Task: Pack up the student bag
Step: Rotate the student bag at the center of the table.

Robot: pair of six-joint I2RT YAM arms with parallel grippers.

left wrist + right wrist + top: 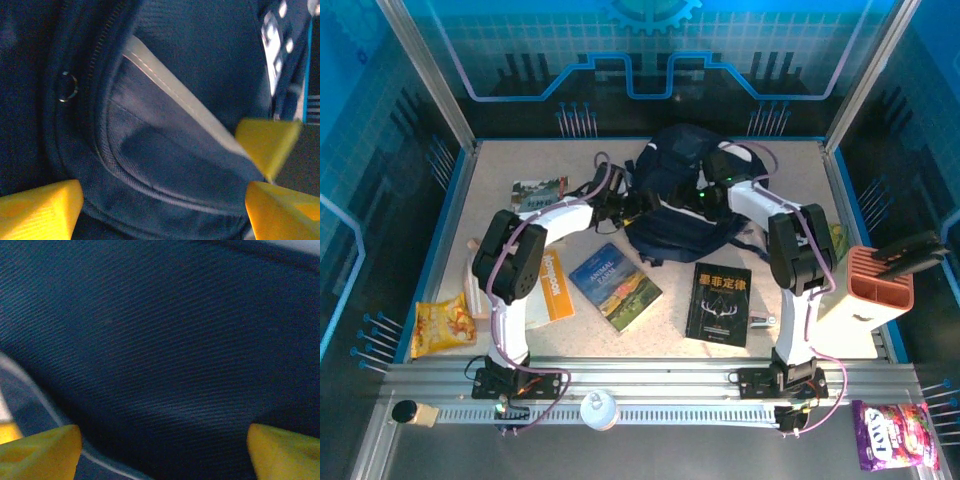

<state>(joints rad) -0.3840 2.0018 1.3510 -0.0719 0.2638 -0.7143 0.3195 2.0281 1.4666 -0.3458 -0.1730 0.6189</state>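
- Blue-lit panels and a metal frame close in a pale speckled table (665,335); the student bag (675,232) lies at its far middle, slumped, dark navy, with black straps trailing toward the near side.
- In the top view the left arm (515,262) rises from its base at the near left edge, bends sharply at a raised elbow, and sends its white forearm out to the far right, toward the bag's left flank.
- The left gripper (625,203) sits at that flank, touching or just beside the fabric; the top view cannot settle which.
- In the left wrist view the left gripper (162,195) has its yellow fingers (42,207) spread wide. Between them lies a curved pocket of the bag with a pale trim strip (175,95), a zip line and a small metal ring (66,86). Nothing is clamped.
- The right arm (798,245) stands up from the near right base, folds at its dark elbow, and its forearm runs far and left over the bag's right side.
- The right gripper (708,195) is down on top of the bag.
- In the right wrist view the right gripper (164,440) is also spread wide, its fingers (40,452) at either edge of the frame, with ribbed navy fabric very close between them; it grasps nothing.
- Nearer the arms, a blue-covered book (615,286), a black book (718,303) and an orange book (553,285) lie flat on the table.
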